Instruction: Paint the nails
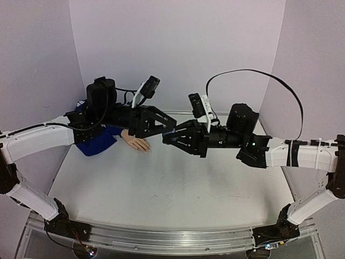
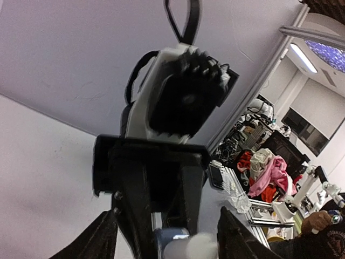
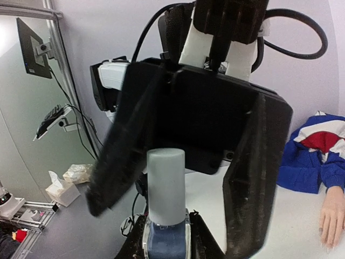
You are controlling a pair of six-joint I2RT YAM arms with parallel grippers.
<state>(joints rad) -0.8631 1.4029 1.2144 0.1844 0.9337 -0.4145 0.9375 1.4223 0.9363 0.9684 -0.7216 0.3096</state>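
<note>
The peach mannequin hand [image 1: 138,143] lies palm down on the table, sticking out of a blue, red and white sleeve [image 1: 96,143]. It also shows at the right edge of the right wrist view [image 3: 332,216]; its nails are too small to make out. My right gripper [image 1: 168,138] is shut on the blue base of a small bottle [image 3: 166,243] with a white cap [image 3: 165,183], held upright. My left gripper [image 1: 163,128] is open, one finger [image 3: 253,178] on each side of the cap, not touching it. The bottle also shows in the left wrist view [image 2: 175,237].
Both arms meet above the table's middle, just right of the mannequin hand. Purple walls close in the back and both sides. A black cable [image 1: 259,75] loops above the right arm. A metal rail [image 1: 161,240] runs along the near edge.
</note>
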